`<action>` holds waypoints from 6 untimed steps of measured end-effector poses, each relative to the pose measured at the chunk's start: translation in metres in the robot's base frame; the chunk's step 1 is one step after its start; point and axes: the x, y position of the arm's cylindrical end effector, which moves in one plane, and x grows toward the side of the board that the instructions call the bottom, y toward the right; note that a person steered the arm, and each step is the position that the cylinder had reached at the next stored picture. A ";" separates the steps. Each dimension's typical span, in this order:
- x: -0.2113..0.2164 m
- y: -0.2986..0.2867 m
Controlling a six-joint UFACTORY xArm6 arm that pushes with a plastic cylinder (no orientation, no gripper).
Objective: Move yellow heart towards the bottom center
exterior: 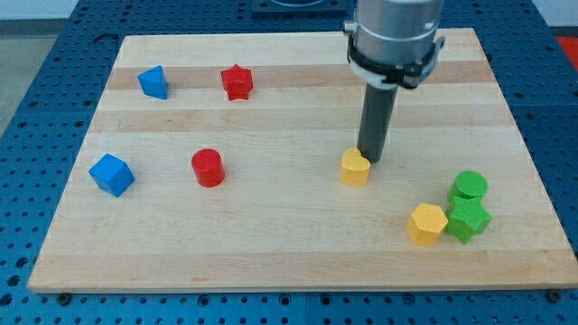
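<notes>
Tip: my tip (372,161) sits right behind the yellow heart (355,168), at about 1 o'clock from it, touching or all but touching its upper right edge; I cannot tell which.
Fingers: I have none, only a straight dark rod, so nothing opens, closes or grips.
Rod: it comes down upright from the grey housing (396,36) at the view's top, right of centre.
Yellow heart: a little right of the surface's middle, resting flat, clear of every other block.
Surface: a pale wooden board (271,253) on a blue perforated bench (36,135).
Yellow hexagon (426,224): at 5 o'clock from the heart, well apart from it, near the board's bottom right.
Green blocks: a green cylinder (470,186) and below it a green star (469,219), touching or nearly so; the star stands just beside the yellow hexagon, at its 3 o'clock.
Red cylinder (208,168): at 9 o'clock from the heart, well apart, left of the board's middle.
Red star (237,82): at 12 o'clock from the red cylinder, near the board's top edge.
Blue cube (111,174): at 9 o'clock from the red cylinder, close to the board's left edge.
Second blue block (153,82): at 9 o'clock from the red star, top left; its exact shape is unclear.
</notes>
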 end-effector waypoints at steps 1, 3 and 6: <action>0.030 0.014; -0.012 0.021; 0.045 -0.036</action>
